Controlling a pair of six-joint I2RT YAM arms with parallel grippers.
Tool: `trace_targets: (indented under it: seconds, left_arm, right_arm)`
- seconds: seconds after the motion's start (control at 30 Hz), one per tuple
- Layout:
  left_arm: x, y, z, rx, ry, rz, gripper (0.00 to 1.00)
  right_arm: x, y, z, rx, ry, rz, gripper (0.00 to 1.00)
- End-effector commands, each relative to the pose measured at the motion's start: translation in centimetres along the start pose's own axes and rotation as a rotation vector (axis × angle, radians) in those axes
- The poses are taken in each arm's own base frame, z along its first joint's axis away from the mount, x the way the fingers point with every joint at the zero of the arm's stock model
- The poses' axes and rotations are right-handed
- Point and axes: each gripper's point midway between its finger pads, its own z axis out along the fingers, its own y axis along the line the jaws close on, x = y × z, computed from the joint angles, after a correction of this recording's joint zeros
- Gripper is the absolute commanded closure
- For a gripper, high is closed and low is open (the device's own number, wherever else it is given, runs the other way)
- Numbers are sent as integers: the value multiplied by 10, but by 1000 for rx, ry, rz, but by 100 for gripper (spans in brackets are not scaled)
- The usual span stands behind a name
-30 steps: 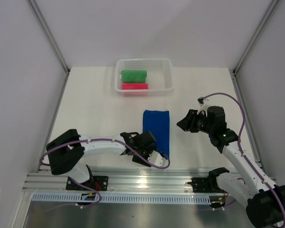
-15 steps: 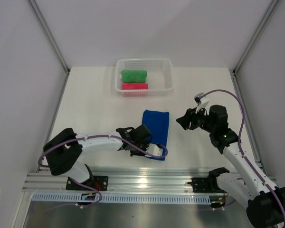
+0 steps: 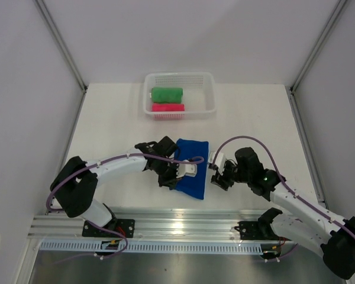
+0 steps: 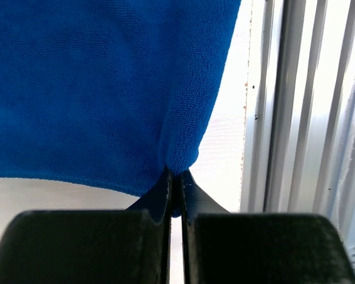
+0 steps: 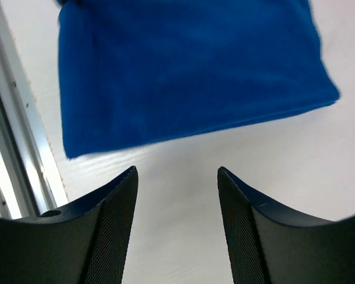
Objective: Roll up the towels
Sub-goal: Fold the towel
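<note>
Near front of bench [image 3: 118, 130], centre: blue towel [image 3: 195, 155], mostly flat. Left end effector [image 4: 176, 177] clamped tight on near corner. Right end effector [image 5: 177, 177] partly open, empty, just beside opposite edge. Cloth likely soft, light, limp; best taken at corners.

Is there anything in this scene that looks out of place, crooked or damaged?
Nothing is spilled or damaged. Only the blue towel is not lying neatly: it sits slightly askew on the table, with its edge pinched in the shut left gripper. The green towel and pink towel sit rolled in the basket.
</note>
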Motion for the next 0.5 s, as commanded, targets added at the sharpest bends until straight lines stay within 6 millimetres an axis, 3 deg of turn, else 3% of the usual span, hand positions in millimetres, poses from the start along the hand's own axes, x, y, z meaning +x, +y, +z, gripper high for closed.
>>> trace_targets:
  seconds: [0.0,0.17,0.2,0.4,0.47]
  left_arm:
    - [-24,-1,-15,48,-110,-54,99]
    - [-29,4,-19,75,-149,-114,99]
    - [-29,6,-20,77,-151,-125,99]
    - [-25,13,-20,90,-156,-168,99]
    - [-23,15,-20,91,-151,-179,99]
  right_arm:
    - [7,10,-3,-32,25,-149,40]
    - [-13,35,-6,-138,-89,-214,36]
    - [-18,48,-1,-177,-110,-246,35]
    - [-11,71,35,-196,-113,-290,33]
    - [-7,69,42,-180,-85,-284,34]
